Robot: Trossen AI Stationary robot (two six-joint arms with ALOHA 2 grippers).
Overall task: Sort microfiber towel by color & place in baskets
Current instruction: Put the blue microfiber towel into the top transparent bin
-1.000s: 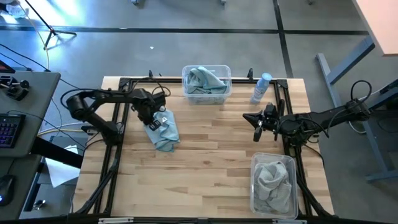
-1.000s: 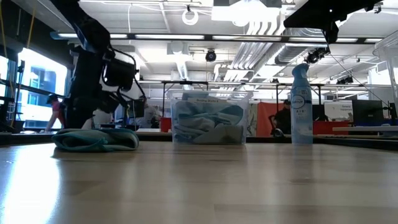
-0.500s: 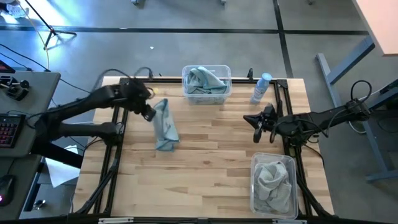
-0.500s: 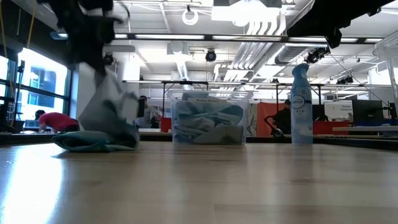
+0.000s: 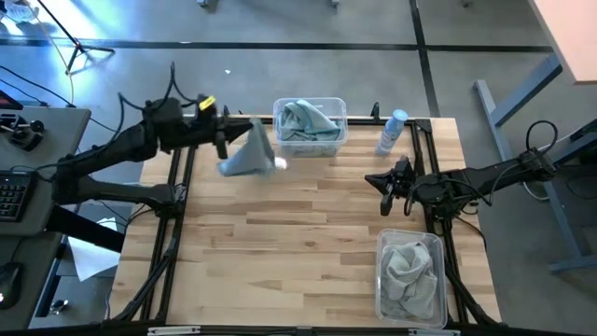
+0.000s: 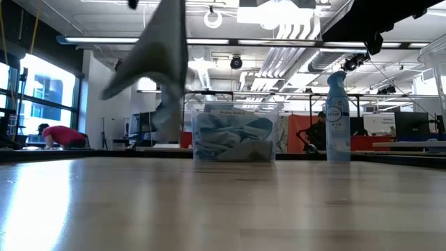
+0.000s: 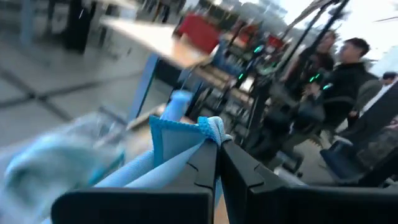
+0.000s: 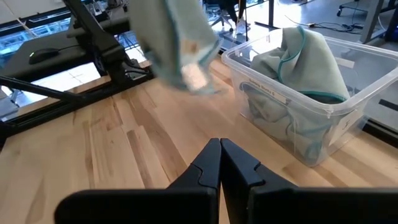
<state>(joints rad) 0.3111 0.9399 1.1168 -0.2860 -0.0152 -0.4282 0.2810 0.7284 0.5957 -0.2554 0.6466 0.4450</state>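
A pale teal-blue microfiber towel (image 5: 250, 157) with darker edging hangs in the air over the table's far left part, with my left gripper (image 5: 233, 140) shut on it; the low view shows the same towel (image 6: 159, 63) dangling clear of the tabletop. Just to its right, at the far edge, stands a clear basket (image 5: 336, 112) holding teal towels. A second clear basket (image 5: 384, 280) at the near right holds grey towels. My right gripper (image 5: 384, 187) waits shut at mid right, touching nothing. My left gripper pinches the towel between its two fingers (image 7: 205, 163) at a bunched stretch of the dark-edged border (image 7: 210, 128), which sticks out past the fingertips. The fingers lie about level and point toward the table's right. The towel hangs slack below them, lifted clear of the table.
A white-blue spray bottle (image 5: 392, 133) stands upright at the far edge, right of the teal basket. A black metal frame (image 5: 177, 233) runs along the table's left and right sides. Bare wood (image 5: 298, 233) fills the middle. People (image 7: 339, 74) are in the room beyond.
My left gripper has gone up and toward the far edge, tipping from pointing down to about level. The teal towel, which lay bunched on the table, has come up with it and now hangs clear.
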